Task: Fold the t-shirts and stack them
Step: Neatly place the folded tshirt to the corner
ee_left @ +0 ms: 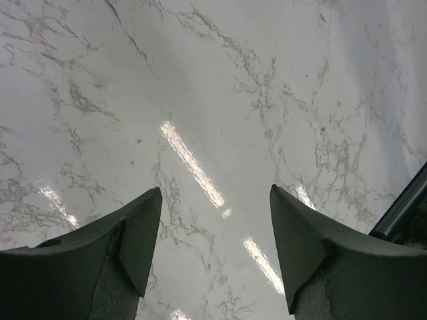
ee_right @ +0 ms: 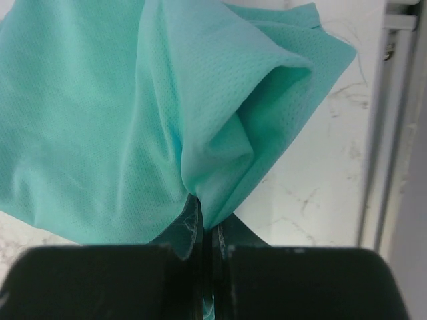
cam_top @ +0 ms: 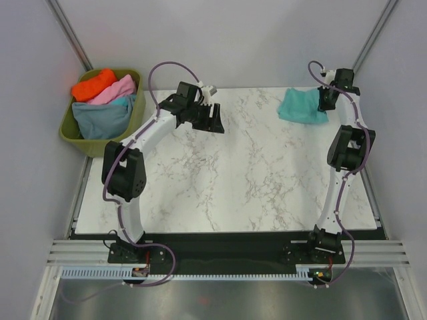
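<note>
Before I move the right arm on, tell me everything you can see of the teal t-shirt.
The teal t-shirt is thin, fine-mesh cloth, bunched in loose folds, not spread flat. It lies on the table at its far right corner. The right tool is shut on a pinched fold of it.

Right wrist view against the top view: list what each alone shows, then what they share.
Right wrist only: the fine mesh of the teal shirt. Top only: the tub of orange, pink and blue-grey shirts, and the left gripper over the table. Both: teal shirt, right gripper, marble table.
</note>
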`<state>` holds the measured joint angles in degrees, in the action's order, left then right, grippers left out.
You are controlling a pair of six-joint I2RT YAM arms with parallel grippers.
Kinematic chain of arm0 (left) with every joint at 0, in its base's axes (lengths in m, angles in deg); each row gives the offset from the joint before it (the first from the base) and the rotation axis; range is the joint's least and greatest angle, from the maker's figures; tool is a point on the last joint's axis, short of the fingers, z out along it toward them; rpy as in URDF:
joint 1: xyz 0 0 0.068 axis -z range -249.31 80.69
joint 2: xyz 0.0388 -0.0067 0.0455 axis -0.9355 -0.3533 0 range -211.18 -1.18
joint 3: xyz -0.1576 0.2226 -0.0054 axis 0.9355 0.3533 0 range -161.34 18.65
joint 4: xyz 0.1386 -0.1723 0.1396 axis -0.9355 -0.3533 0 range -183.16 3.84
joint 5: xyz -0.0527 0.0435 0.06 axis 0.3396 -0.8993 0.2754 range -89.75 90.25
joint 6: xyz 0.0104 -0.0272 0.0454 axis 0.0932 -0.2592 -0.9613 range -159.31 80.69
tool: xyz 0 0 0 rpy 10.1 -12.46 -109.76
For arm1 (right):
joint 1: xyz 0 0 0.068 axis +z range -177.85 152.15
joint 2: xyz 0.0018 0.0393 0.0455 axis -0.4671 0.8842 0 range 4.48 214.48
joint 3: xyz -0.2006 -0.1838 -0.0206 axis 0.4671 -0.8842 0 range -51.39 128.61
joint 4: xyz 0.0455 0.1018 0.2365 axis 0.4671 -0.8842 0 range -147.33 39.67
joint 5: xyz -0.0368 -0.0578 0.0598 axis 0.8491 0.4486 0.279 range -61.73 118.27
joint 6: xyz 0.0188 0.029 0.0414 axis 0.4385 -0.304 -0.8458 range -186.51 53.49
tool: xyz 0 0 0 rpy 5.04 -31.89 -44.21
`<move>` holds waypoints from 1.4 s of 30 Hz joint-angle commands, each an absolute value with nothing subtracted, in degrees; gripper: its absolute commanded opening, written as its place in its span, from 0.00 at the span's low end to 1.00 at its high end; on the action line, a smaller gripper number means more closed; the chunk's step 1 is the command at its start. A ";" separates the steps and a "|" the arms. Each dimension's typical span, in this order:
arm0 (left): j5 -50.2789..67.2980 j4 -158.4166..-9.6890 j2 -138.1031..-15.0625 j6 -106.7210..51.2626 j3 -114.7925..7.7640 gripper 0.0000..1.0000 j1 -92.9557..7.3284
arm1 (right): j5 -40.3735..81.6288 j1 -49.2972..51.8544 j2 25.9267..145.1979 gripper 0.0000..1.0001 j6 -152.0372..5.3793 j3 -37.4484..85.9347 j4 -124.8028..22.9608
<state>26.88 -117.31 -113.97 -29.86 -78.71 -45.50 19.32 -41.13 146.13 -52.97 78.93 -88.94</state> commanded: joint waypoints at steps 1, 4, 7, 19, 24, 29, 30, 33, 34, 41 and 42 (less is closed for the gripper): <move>25.74 -116.92 -110.95 -32.72 -78.55 0.74 -45.49 | 24.40 -41.73 147.48 0.00 -49.12 83.87 -87.86; 25.65 -116.92 -110.78 -32.80 -78.12 0.74 -45.41 | 25.45 -42.70 148.01 0.00 -48.06 84.31 -86.72; 25.12 -117.01 -110.43 -33.33 -77.33 0.74 -45.06 | 26.33 -43.32 148.62 0.00 -46.92 84.57 -84.35; 23.89 -117.62 -109.46 -34.56 -76.97 0.75 -42.60 | 35.30 -44.02 147.67 0.82 -53.15 87.65 -77.66; 25.20 -116.75 -109.81 -33.34 -77.32 0.76 -42.24 | 31.27 -43.93 137.93 0.82 -57.62 84.24 -77.75; 26.00 -116.22 -110.34 -32.19 -78.38 0.76 -42.24 | 22.76 -43.49 130.70 0.80 -62.29 78.53 -79.67; 26.00 -116.04 -110.34 -31.93 -78.46 0.76 -42.24 | 16.64 -43.41 129.30 0.78 -64.38 77.55 -80.29; 26.35 -116.04 -110.07 -31.58 -78.55 0.76 -42.24 | 7.21 -43.32 128.14 0.77 -69.39 72.46 -81.26; 26.35 -115.95 -110.07 -31.57 -78.38 0.76 -42.24 | 0.56 -43.40 128.32 0.77 -71.94 71.23 -81.09; 25.83 -116.22 -108.75 -31.75 -76.09 0.76 -42.24 | -10.84 -43.49 129.90 0.77 -80.57 57.96 -79.16; 25.91 -116.22 -108.75 -31.84 -75.92 0.76 -42.24 | -10.93 -43.49 130.16 0.77 -80.66 57.42 -79.15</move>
